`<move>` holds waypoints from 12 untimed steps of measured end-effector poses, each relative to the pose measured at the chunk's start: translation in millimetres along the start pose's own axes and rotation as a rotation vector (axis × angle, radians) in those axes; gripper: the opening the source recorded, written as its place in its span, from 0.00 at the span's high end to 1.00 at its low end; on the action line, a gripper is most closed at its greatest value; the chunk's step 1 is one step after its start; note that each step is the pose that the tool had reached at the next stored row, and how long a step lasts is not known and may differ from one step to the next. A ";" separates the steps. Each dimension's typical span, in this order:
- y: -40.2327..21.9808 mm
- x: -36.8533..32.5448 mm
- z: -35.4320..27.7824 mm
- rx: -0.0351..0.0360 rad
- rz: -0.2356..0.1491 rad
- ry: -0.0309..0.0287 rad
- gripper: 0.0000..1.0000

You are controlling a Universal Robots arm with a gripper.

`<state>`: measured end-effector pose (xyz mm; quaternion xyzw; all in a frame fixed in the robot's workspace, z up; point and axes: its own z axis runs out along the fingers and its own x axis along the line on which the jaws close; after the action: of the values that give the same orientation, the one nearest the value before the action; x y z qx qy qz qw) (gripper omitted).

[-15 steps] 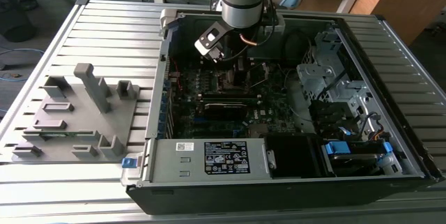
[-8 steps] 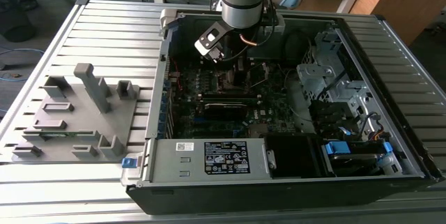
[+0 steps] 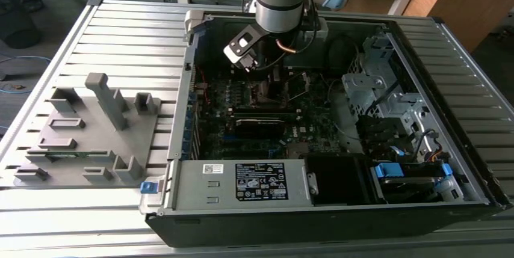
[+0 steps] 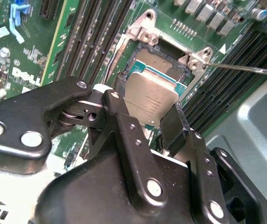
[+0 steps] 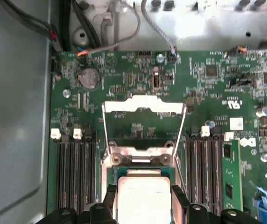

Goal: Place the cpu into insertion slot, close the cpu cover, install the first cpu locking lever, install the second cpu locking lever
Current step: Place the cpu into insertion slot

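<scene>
In both wrist views the tool is clamped on two opposite edges of the cpu, held over the insertion slot, which it partly hides. The cpu cover stands swung open beyond. Whether the cpu touches the slot cannot be told.

Black jaws pinch the cpu by two edges — just over the insertion slot.
</scene>
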<state>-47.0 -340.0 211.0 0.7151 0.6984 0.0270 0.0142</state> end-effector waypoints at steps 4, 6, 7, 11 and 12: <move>-0.1 -0.1 -0.1 0.0094 0.000 -0.0007 0.46; 0.0 0.0 -0.1 0.0094 0.000 -0.0005 0.46; 0.0 0.0 -0.1 0.0094 -0.001 -0.0004 0.46; 0.0 -0.1 0.3 0.0098 -0.026 0.0010 0.46; -0.1 -0.1 0.4 0.0100 -0.034 0.0014 0.46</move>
<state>-47.1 -340.1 210.6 0.7030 0.7107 0.0238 0.0106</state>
